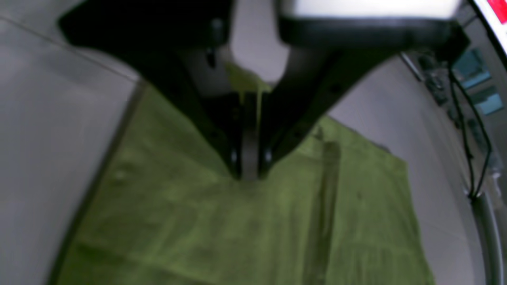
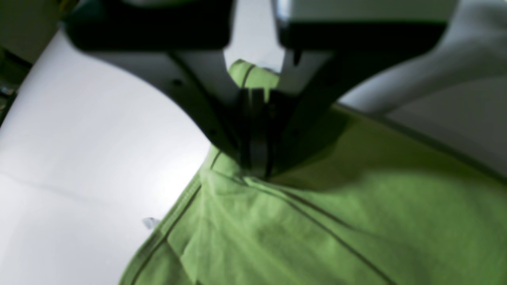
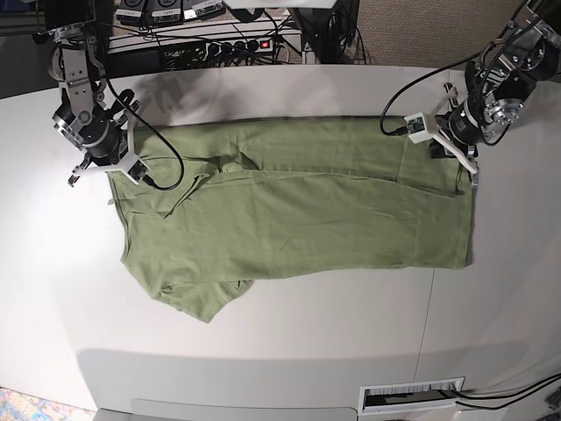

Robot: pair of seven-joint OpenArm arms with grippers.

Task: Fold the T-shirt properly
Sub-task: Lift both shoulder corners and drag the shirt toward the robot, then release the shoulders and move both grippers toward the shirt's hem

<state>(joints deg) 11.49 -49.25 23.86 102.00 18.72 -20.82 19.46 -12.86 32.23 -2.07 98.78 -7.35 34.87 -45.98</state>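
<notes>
Green knit cloth fills the near part of both wrist views: the T-shirt lies spread on the white bench, body running left to right, one long edge already doubled over along the far side and a short sleeve poking out at the near left. Each far corner of it is caught in a pincer. The left pincer, on the right side of the base view, is pressed together on the cloth at the far right corner, with a small tuft of fabric showing between its fingers. The right pincer, at the far left of the base view, is likewise clamped on the shoulder end, where seam lines and gathered folds radiate away from the grip.

The step in hand looks like a flattening pull, drawing the far edge away from the near one. To do it well, both arms should likely lift only enough to clear the bench and travel together at the same pace, keeping the held edge taut and straight between them so the cloth does not sag or twist. The near-left sleeve seems likely to stick out unless a later fold lands over it. The wrinkles around the right pincer suggest a slight outward pull before laying down, and release should come only once the cloth rests flat.
</notes>
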